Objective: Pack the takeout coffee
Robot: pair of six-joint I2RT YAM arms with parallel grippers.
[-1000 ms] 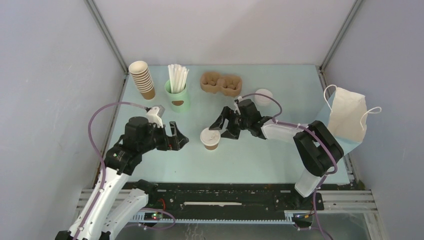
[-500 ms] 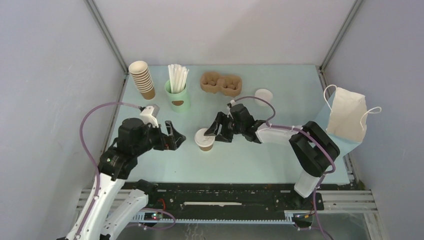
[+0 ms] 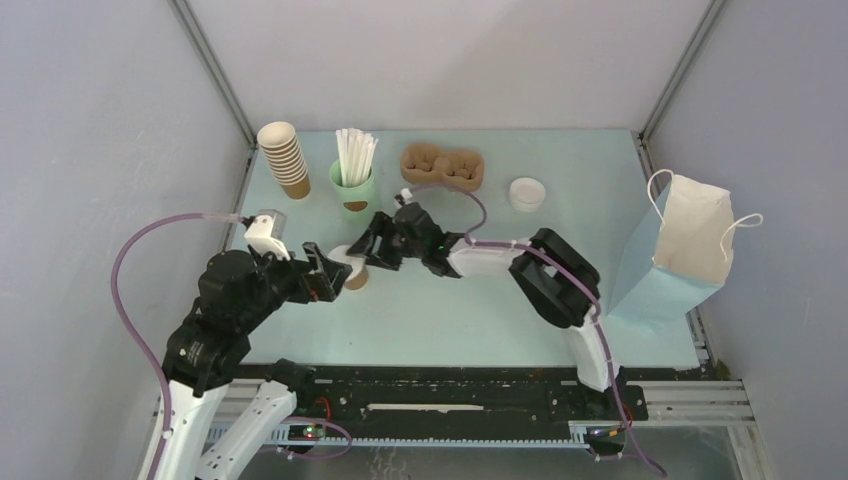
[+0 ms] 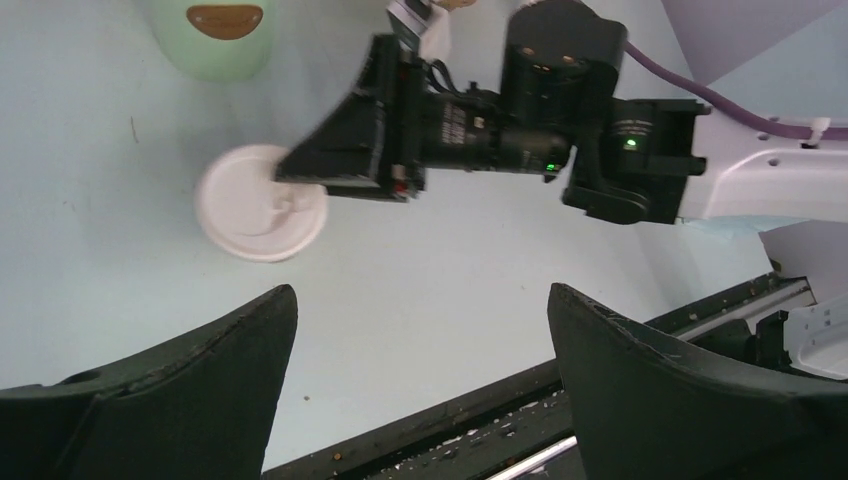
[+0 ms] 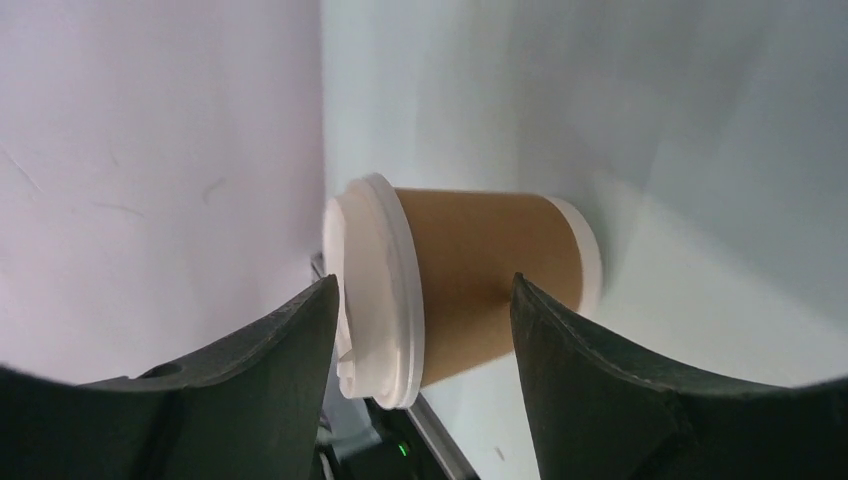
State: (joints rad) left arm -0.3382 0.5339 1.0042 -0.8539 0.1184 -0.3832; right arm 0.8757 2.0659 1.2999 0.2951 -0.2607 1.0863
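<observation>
Since a second ago the right tool has swept left across the bench, and the takeout coffee has gone with it.
The cup stands upright, likely brought within reach of the left tool, which gapes empty beside it. The right jaws flank the cup, but whether they grip it cannot be told.

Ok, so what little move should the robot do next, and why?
Probably ease the left gripper forward around the takeout coffee: it is wide open and the coffee stands upright just ahead, while the right gripper sits at its other side, jaws apart.
</observation>
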